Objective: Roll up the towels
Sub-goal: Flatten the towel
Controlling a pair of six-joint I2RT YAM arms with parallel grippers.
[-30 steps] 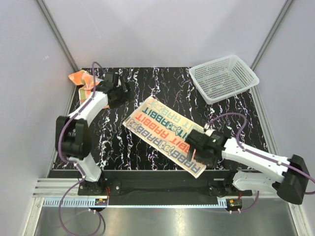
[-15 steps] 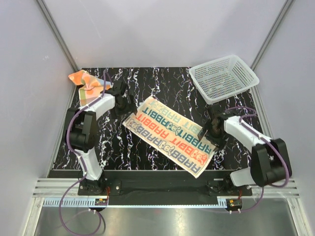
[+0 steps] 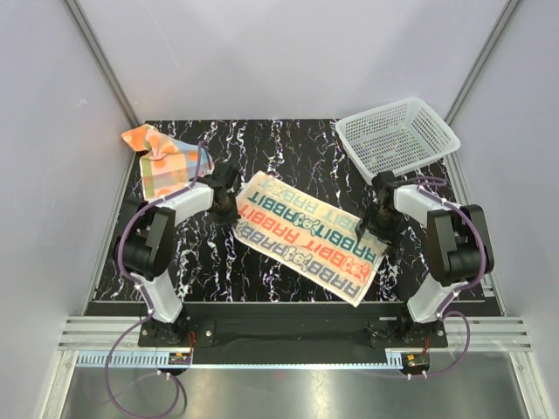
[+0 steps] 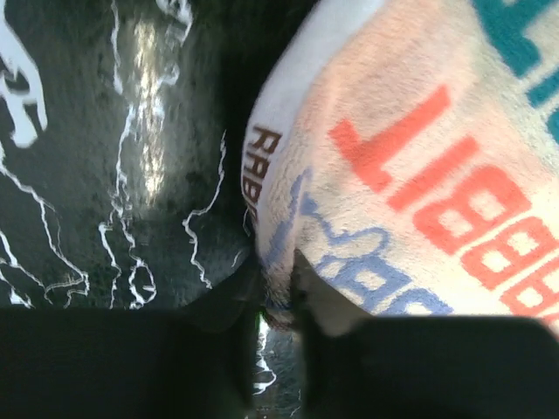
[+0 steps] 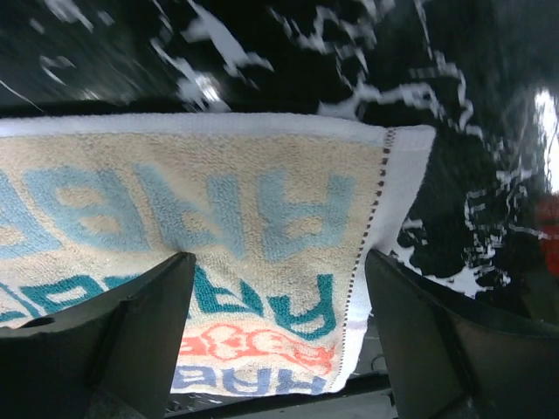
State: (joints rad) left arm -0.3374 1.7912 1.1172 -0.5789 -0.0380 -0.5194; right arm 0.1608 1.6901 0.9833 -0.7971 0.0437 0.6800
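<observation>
The cream towel (image 3: 301,236) with "RABBIT" lettering lies spread out slantwise mid-table. My left gripper (image 3: 231,207) sits at its left corner; the left wrist view shows the gripper (image 4: 278,297) shut on a pinched fold of the towel's edge (image 4: 419,157). At the towel's right corner is my right gripper (image 3: 378,229). In the right wrist view it (image 5: 279,340) stands open, its fingers (image 5: 131,332) wide apart over the towel's corner (image 5: 218,201). The orange patterned towel (image 3: 162,161) lies crumpled at the table's far left corner, apart from both grippers.
A white mesh basket (image 3: 397,137) stands at the far right corner, just beyond the right arm. The black marbled table (image 3: 288,148) ends in a near edge close to the cream towel's lower corner. Grey walls close in on both sides.
My left gripper came from beside the orange towel to the cream towel's left corner and shut on it. The right gripper swung from the towel's near edge to its right corner. The towel shifted slightly.
</observation>
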